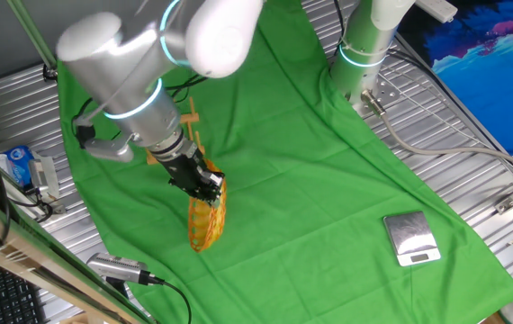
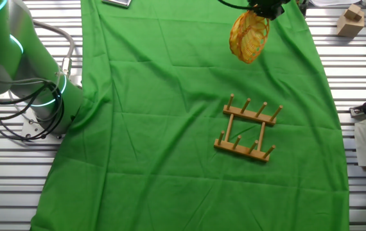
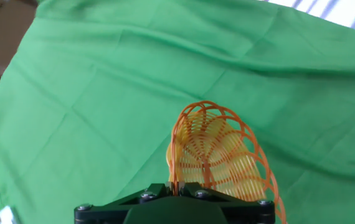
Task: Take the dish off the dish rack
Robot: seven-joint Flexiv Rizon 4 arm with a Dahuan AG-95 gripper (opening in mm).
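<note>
Hand view showed the black two-finger gripper (image 3: 176,190) clamped on the rim of the oval yellow-orange woven wicker-style dish (image 3: 218,152), which hung edge-on below it with only green cloth (image 3: 103,81) behind. From the other fixed view, the small light-brown wooden dish rack (image 2: 247,131) with its upright pegs stood bare on the cloth, well apart from the dish (image 2: 248,37) held near the top of that picture. So the lifting-off looked done; what remained, by my judgement, was to set the dish down on the cloth and let go. One fixed view put the dish (image 1: 208,216) hanging upright just off the rack. The surface was a creased green cloth over a ribbed metal table (image 1: 454,171). A square silver scale (image 1: 411,238) lay near the cloth's edge, and a second grey arm base (image 2: 38,96) stood at one side.
</note>
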